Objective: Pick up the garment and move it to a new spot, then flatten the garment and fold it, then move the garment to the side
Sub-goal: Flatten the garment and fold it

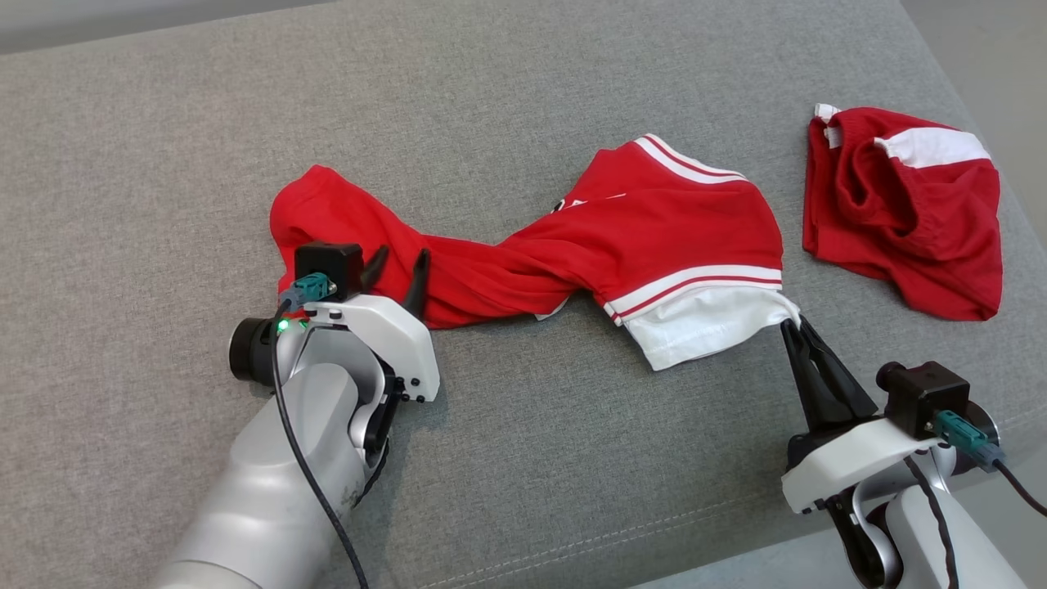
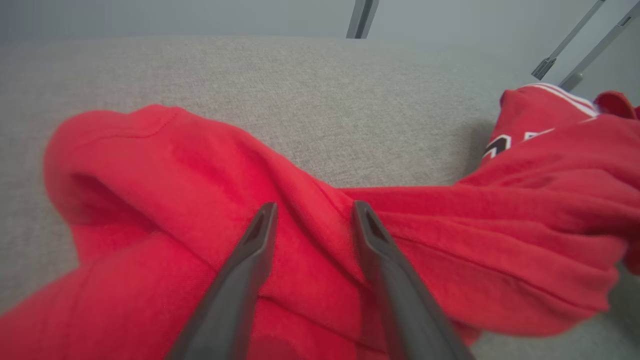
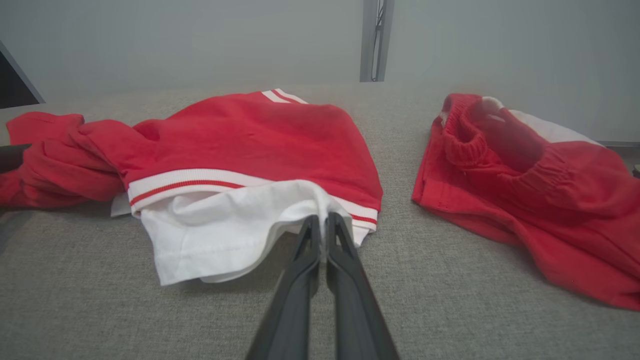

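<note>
The garment [image 1: 671,237] is a red shirt with white striped trim and a white under-layer, lying twisted in a long band across the grey cushion. My left gripper [image 1: 403,254] stands open at the shirt's left end, its two fingers straddling a raised red fold [image 2: 310,235] and resting on the cloth. My right gripper [image 1: 795,325] is shut on the corner of the white hem [image 3: 300,192] at the shirt's right end, fingertips pinched together [image 3: 320,217] with the cloth pulled to a point.
A second red piece with white panels [image 1: 908,213] lies crumpled at the far right, close to the shirt [image 3: 525,180]. The grey cushion [image 1: 523,98] stretches wide behind and to the left. Its front seam and edge [image 1: 654,532] run near my right arm.
</note>
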`<state>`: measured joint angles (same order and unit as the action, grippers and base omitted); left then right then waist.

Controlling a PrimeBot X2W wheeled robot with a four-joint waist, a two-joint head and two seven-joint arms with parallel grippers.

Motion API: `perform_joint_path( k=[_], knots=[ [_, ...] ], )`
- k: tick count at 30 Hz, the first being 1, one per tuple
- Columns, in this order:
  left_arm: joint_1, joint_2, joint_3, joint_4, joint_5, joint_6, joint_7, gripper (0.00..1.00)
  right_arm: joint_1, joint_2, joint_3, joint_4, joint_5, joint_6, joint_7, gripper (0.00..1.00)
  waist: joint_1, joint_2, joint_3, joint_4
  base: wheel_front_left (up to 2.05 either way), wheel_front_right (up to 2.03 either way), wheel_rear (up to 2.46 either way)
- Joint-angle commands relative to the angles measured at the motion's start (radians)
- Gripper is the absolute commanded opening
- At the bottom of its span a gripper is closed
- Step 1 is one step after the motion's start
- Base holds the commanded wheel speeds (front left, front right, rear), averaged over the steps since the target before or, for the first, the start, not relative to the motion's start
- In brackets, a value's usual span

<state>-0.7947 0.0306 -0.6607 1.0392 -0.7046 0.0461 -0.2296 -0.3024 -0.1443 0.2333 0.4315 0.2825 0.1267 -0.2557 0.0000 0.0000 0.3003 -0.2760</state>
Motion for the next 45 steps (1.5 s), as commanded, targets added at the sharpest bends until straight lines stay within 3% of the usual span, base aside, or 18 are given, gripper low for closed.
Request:
perform_joint_path(
  k=[1, 9, 14, 20, 27, 28, 29, 30, 31, 35, 40, 43, 45],
  knots=[
    [-0.034, 0.02, 0.011, -0.008, -0.017, 0.008, -0.001, 0.0, -0.013, -0.007, 0.017, -0.018, 0.006, 0.004, -0.006, 0.0, 0.0, 0.0, 0.002, 0.0, 0.0, 0.0, 0.0],
    [-0.081, 0.02, 0.001, -0.026, -0.039, 0.007, -0.03, 0.0, -0.021, -0.01, -0.002, -0.019, 0.023, 0.004, -0.006, 0.0, 0.0, 0.0, 0.002, 0.045, 0.0, 0.0, 0.0],
    [-0.12, 0.074, 0.125, -0.25, 0.101, 0.027, -0.032, 0.0, -0.035, -0.011, -0.015, -0.036, 0.023, 0.004, -0.006, 0.0, 0.0, 0.0, -0.003, 0.089, 0.0, 0.0, 0.0],
    [-0.075, 0.087, 0.282, -0.523, 0.291, -0.007, -0.032, 0.0, -0.046, -0.002, 0.0, -0.04, 0.026, 0.004, -0.006, 0.0, 0.0, 0.0, -0.021, 0.137, 0.0, 0.0, 0.0],
    [0.181, 0.066, 0.429, -0.41, 0.316, -0.024, -0.032, 0.0, -0.035, -0.01, -0.003, -0.037, 0.038, 0.004, -0.006, 0.0, 0.0, 0.0, -0.04, 0.187, 0.0, 0.0, 0.0],
    [0.22, 0.063, 0.458, -0.388, 0.313, -0.021, -0.032, 0.09, -0.035, -0.014, -0.008, -0.04, 0.04, 0.004, -0.006, 0.0, 0.0, 0.0, -0.041, 0.192, 0.0, 0.0, 0.0],
    [0.259, 0.06, 0.487, -0.369, 0.313, -0.014, -0.032, 0.42, -0.035, -0.018, -0.015, -0.043, 0.041, 0.004, -0.006, 0.0, 0.0, 0.0, -0.042, 0.198, 0.0, 0.0, 0.0],
    [0.296, 0.057, 0.518, -0.351, 0.311, -0.004, -0.032, 0.64, -0.036, -0.024, -0.025, -0.048, 0.04, 0.004, -0.006, 0.0, 0.0, 0.0, -0.045, 0.204, 0.0, 0.0, 0.0],
    [0.329, 0.055, 0.54, -0.331, 0.313, -0.001, -0.032, 0.96, -0.037, -0.028, -0.036, -0.054, 0.04, 0.004, -0.006, 0.0, 0.0, 0.0, -0.045, 0.208, 0.0, 0.0, 0.0],
    [0.403, 0.04, 0.621, -0.315, 0.329, 0.01, -0.032, 1.0, -0.04, -0.051, -0.103, -0.085, 0.035, 0.004, -0.006, 0.0, 0.0, 0.0, -0.056, 0.231, 0.0, 0.0, 0.0],
    [0.401, 0.025, 0.671, -0.371, 0.369, -0.015, -0.032, 1.0, -0.037, -0.066, -0.196, -0.144, 0.023, 0.004, -0.006, 0.0, 0.0, 0.0, -0.074, 0.242, 0.0, 0.0, 0.0],
    [0.379, 0.022, 0.67, -0.396, 0.386, -0.032, -0.032, 1.0, -0.029, -0.069, -0.202, -0.163, 0.014, 0.004, -0.006, 0.0, 0.0, 0.0, -0.08, 0.238, 0.0, 0.0, 0.0],
    [0.347, 0.021, 0.657, -0.413, 0.401, -0.049, -0.032, 1.0, -0.016, -0.073, -0.142, -0.178, 0.013, 0.004, -0.006, 0.0, 0.0, 0.0, -0.083, 0.229, 0.0, 0.0, 0.0]
  ],
)
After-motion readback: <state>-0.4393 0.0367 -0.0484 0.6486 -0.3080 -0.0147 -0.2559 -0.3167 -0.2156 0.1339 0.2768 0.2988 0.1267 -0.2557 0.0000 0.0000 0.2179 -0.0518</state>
